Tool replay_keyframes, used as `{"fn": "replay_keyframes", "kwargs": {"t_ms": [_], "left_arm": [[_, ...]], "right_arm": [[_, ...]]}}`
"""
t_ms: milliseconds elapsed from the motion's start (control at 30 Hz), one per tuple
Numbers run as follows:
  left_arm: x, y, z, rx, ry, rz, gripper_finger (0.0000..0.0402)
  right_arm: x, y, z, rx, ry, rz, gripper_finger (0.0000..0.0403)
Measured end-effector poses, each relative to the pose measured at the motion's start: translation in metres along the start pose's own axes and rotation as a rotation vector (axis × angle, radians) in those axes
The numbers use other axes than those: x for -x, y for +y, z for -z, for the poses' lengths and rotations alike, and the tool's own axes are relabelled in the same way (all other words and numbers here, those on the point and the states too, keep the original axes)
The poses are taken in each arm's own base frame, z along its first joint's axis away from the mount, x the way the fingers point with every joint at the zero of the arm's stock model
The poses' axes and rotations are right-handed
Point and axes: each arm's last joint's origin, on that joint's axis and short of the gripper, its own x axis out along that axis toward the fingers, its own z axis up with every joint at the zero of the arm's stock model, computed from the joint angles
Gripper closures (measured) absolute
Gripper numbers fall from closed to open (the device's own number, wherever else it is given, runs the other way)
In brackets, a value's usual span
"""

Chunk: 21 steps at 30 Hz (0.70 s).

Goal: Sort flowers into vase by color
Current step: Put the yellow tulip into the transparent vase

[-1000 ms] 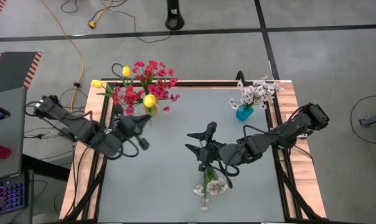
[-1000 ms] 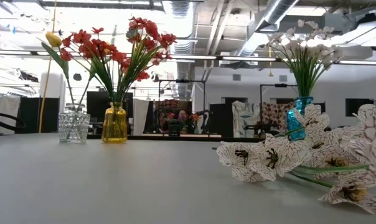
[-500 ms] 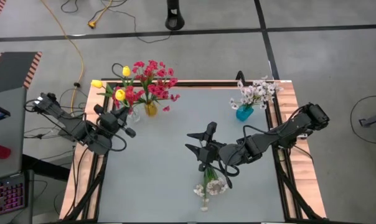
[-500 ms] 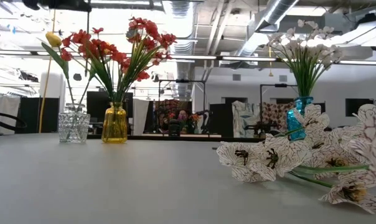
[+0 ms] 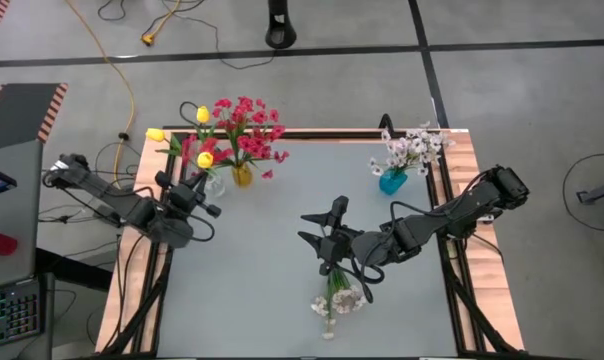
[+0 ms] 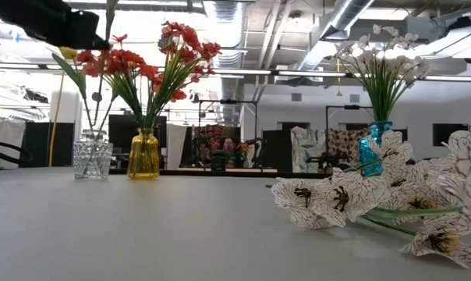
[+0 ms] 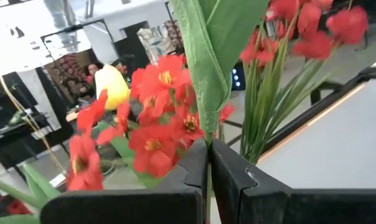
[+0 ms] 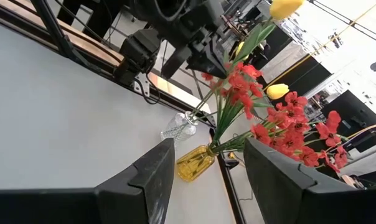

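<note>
Yellow tulip-like bud on a long green stem (image 5: 205, 160) is pinched in your left pincer (image 5: 194, 183), just above the clear glass vase (image 5: 213, 184) at the grey table's (image 5: 272, 270) far left corner. Your right pincer (image 5: 316, 228) hovers mid-table, fingers apart, near white blossom sprays (image 5: 338, 297) lying flat. Low view: the stem (image 6: 103, 70) hangs over that vase (image 6: 92, 158). Left wrist view: fingers (image 7: 194, 171) clamp the stem (image 7: 208, 68).

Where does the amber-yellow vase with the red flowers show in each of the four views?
High view: amber-yellow vase at the table's far left, under the red flowers.
Low view: vase at left, right beside the clear glass vase.
Left wrist view: vase not in it; only red blooms.
Right wrist view: vase low centre, between the open fingers.
Shared landmark: the red flowers.
</note>
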Motion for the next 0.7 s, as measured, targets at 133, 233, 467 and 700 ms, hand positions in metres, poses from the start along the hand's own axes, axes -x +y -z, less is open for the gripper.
{"fn": "replay_keyframes", "kwargs": {"t_ms": [133, 233, 467, 700], "left_arm": [[-0.003, -0.001, 0.008, -0.026, 0.007, -0.02, 0.0401], [-0.005, -0.001, 0.013, -0.045, 0.013, -0.036, 0.0401], [-0.009, 0.0, 0.023, -0.024, 0.025, -0.074, 0.0401], [-0.012, 0.0, 0.024, 0.025, 0.042, -0.082, 0.0401]], "right_arm": [[0.0, 0.0, 0.0, 0.0, 0.0, 0.0, 0.0184], [0.0, 0.0, 0.0, 0.0, 0.0, 0.0, 0.0184], [0.0, 0.0, 0.0, 0.0, 0.0, 0.0, 0.0184], [0.0, 0.0, 0.0, 0.001, 0.0, 0.0, 0.0184]]}}
